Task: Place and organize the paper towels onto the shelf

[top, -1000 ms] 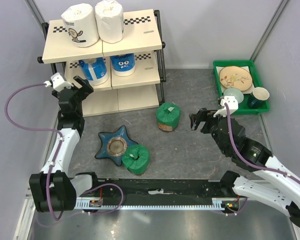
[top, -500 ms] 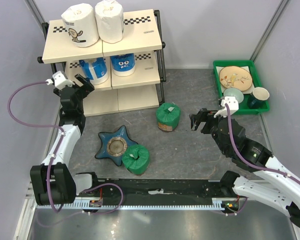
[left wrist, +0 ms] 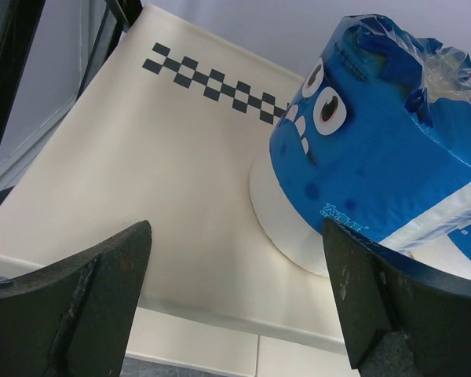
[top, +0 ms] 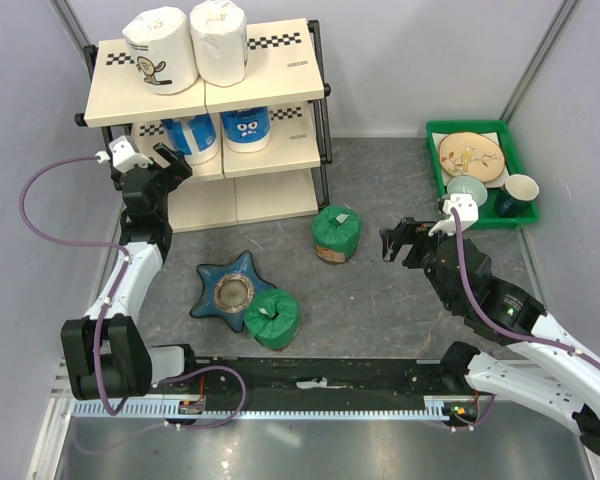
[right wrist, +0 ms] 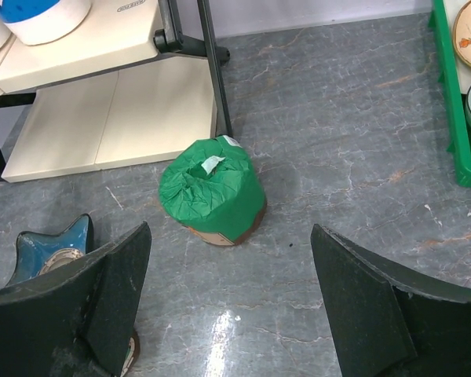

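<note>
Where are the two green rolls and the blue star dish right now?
far green roll (top: 336, 232), top external view, its crumpled top.
near green roll (top: 272, 318), top external view, its top.
blue star dish (top: 231, 292), top external view, its centre.

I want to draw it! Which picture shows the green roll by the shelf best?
The right wrist view: the green roll sits big and centred, its crumpled top and white tab clear. The top external view shows it smaller, from above. The left wrist view misses it.
</note>
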Robot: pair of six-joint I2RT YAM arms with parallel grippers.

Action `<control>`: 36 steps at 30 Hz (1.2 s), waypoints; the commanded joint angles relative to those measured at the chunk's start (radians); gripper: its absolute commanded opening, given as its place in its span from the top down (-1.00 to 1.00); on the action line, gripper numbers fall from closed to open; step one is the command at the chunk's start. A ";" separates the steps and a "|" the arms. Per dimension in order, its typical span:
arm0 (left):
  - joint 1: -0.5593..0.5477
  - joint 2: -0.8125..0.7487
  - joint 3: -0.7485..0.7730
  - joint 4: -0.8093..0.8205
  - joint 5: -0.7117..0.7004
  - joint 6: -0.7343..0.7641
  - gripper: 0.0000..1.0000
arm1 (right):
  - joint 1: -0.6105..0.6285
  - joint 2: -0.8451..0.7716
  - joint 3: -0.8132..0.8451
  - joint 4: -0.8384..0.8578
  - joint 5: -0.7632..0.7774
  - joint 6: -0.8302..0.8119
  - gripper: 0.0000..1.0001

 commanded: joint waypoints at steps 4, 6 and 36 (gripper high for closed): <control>-0.029 0.006 0.042 0.059 0.024 -0.016 -0.92 | 0.002 -0.005 -0.011 0.005 0.029 0.003 -0.83; -0.029 0.000 0.033 0.068 0.022 -0.012 -0.93 | 0.002 -0.005 -0.013 0.007 0.030 0.005 -0.83; 0.034 0.037 -0.013 0.183 -0.087 0.116 -0.98 | 0.003 -0.008 -0.039 -0.002 0.050 0.002 -0.89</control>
